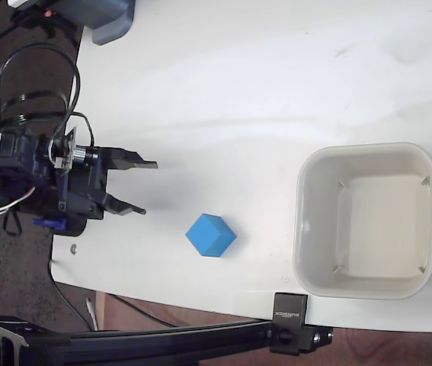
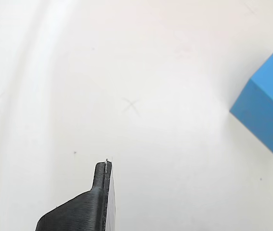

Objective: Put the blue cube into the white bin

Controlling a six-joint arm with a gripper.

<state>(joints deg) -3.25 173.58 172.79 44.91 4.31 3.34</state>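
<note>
Gripper sits at the left edge of the white table in the fixed view, jaws spread, nothing between them, fingers pointing right. Blue cube rests on the table just right of the fingertips and a bit nearer the bottom edge, not touching them. White bin is well right of the cube, upright. Wrist view: one black finger at bottom, cube at right edge, partly cropped.

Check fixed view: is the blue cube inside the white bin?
No, the blue cube sits on the table left of the white bin.
</note>
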